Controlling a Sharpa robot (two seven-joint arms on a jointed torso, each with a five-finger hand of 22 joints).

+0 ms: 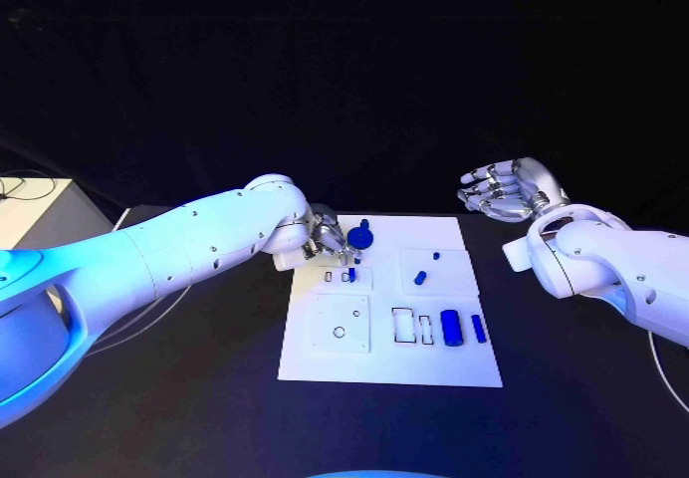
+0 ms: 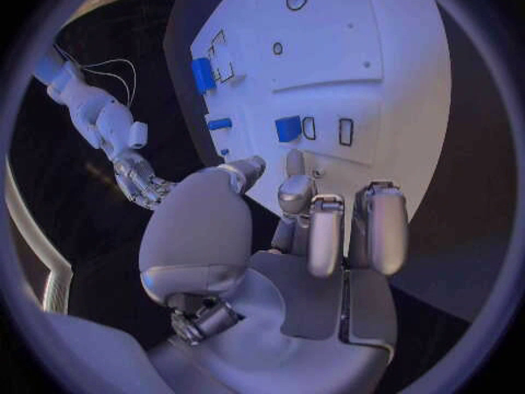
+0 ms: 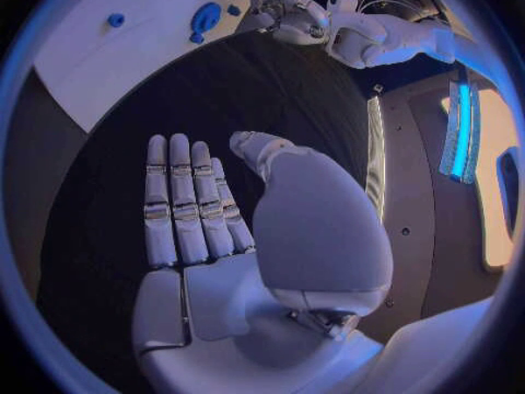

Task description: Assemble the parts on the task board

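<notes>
The left arm reaches in across the black desk (image 1: 172,398) to the far left corner of the task board (image 1: 390,363), its left hand (image 1: 319,239) bent down over that corner. From the left wrist view its fingers (image 2: 326,228) point toward the board's edge, curled a little, with the thumb beside them; whether they pinch a part cannot be told. The right hand (image 1: 506,189) is raised off the board's far right corner, over bare desk, palm flat, fingers straight and side by side, holding nothing.

On the board, a round blue part (image 1: 362,237) lies at the far edge, just beside the left hand. A small blue part (image 1: 349,274) stands near the left hand's fingertips. Two small blue pieces (image 1: 422,277) lie toward the board's right half. Near the board's near right, a blue cylinder (image 1: 451,327) lies with its long axis running from the near edge to the far edge, a thinner blue bar (image 1: 478,328) parallel just to its right.

Open desk surrounds the board's near and right edges.
</notes>
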